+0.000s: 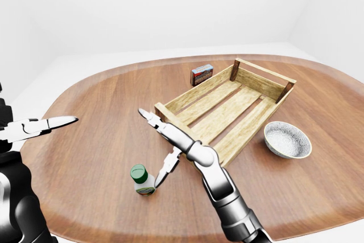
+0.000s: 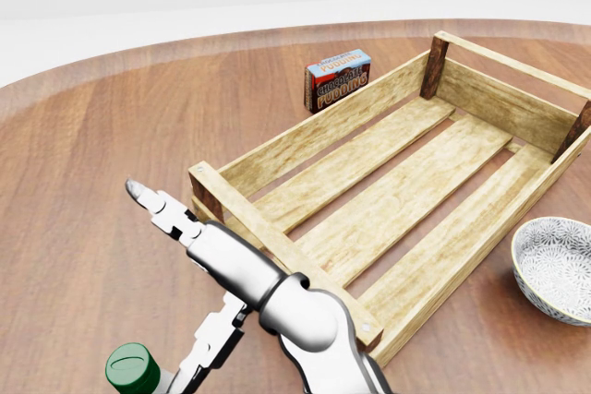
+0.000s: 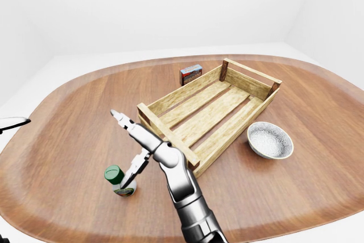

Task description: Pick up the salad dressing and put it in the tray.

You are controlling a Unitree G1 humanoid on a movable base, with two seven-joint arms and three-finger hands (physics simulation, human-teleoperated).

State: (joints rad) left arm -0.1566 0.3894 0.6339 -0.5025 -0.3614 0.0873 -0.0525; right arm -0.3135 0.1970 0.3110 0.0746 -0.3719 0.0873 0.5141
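The salad dressing (image 1: 143,180) is a small bottle with a green cap, standing upright on the wooden table near the bottom of the left-eye view. Its cap also shows at the bottom left of the head view (image 2: 132,368). My right hand (image 1: 149,148) is open just right of the bottle, fingers spread, one fingertip (image 1: 159,180) close beside the bottle, not closed round it. The tray (image 1: 193,93) is a slatted wooden crate, empty, up and right of the hand. My left hand (image 1: 54,123) is open and empty at the left edge, fingers pointing right.
A chocolate pudding box (image 1: 202,74) stands just past the tray's upper left side. A patterned white bowl (image 1: 288,139) sits to the right of the tray. The oval table (image 1: 96,101) ends in a rim on all sides.
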